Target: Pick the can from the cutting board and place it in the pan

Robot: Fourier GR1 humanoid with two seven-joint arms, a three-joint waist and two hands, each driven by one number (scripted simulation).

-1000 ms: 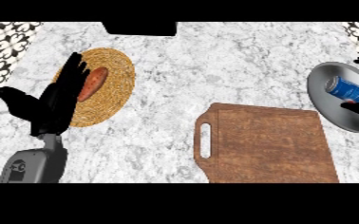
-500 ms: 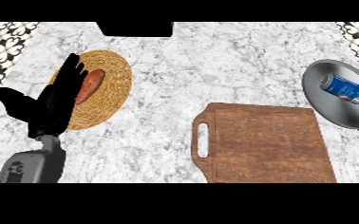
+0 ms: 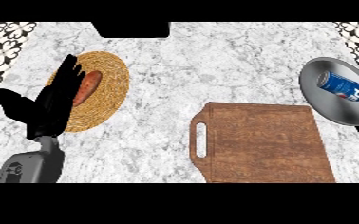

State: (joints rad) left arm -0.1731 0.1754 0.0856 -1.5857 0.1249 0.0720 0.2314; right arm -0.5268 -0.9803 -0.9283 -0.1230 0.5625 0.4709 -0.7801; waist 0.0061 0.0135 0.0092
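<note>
A blue can [image 3: 338, 85] with red and white markings lies on its side inside the grey pan [image 3: 322, 96] at the right edge of the head view. The brown wooden cutting board [image 3: 263, 142] with a handle slot on its left sits in the lower middle with nothing on it. My left hand [image 3: 51, 105] rests open at the left, fingers straight and pointing up, partly over a woven mat. My right hand does not show.
A round woven straw mat [image 3: 105, 92] at the left carries a reddish sweet potato, partly hidden by my left hand. A black object [image 3: 131, 29] sits at the counter's far edge. Patterned tiles show at both top corners.
The whole view has slid slightly left, so more of the pan and can shows at the right edge. My left hand keeps its open pose.
</note>
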